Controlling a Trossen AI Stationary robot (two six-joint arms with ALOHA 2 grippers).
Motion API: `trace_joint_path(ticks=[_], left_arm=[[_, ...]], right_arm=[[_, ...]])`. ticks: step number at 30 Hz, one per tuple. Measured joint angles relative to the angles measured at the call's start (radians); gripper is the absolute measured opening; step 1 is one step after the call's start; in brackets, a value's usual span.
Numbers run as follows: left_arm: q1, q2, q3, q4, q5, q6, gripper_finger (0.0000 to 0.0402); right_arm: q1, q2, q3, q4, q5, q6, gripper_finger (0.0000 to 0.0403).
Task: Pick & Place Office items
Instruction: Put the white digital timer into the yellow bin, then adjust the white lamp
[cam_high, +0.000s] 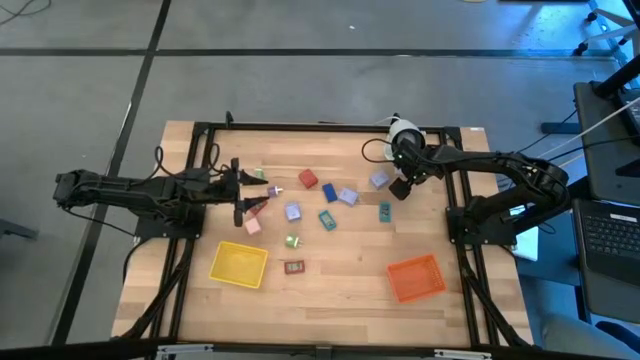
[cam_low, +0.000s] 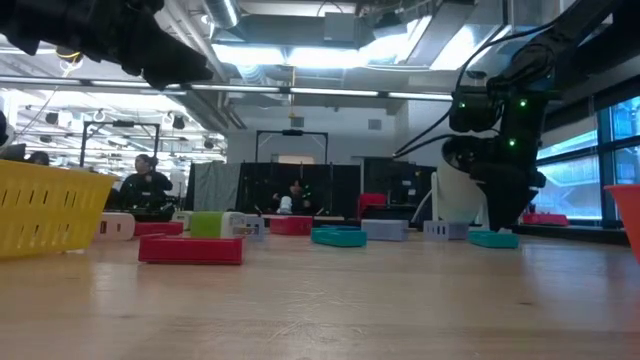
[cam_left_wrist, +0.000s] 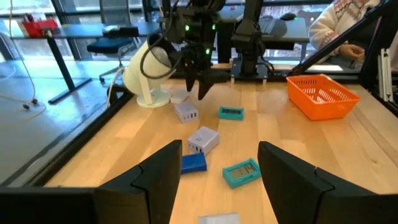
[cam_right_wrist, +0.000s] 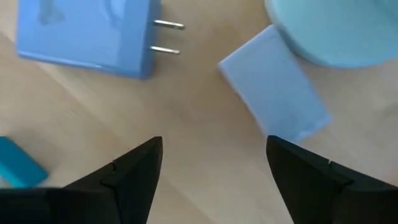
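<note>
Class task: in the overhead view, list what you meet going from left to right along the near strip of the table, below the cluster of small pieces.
yellow tray → red piece → orange tray

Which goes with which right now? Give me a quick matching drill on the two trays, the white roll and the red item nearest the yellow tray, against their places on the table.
Things:
1. yellow tray
2. orange tray
3. white roll
4. red item

Places:
A. far edge, beside the right gripper
B. near right part of the table
C. just right of the yellow tray
D. near left part of the table

Pairs: 1-D, 2-B, 3-A, 4-C
</note>
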Motion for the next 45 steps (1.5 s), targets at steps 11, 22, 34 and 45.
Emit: trace_joint_path(ticks=[11,22,34,45], left_arm=[[0.000,-0.015,0.000,0.101,-0.009,0.053,0.0208],[0.000,-0.029,0.000,0.092,-0.003,0.033,0.0208],[0.000,-0.029,0.000,0.082,-0.003,0.040,0.0208],[0.000,-0.029,0.000,0.081,-0.002,0.020,0.0208]], right_arm=[[0.074,-0.001,0.074,-0.012,-0.022,0.051,0.0271],[0.143,-0.001,0.131,-0.033,-0.048,0.147,0.0268],[0.285,-0.083,0.167,0.012,0.047,0.236,0.0268],[0.321,-0.379,0.229,-0.287,0.260,0.346,0.0268]])
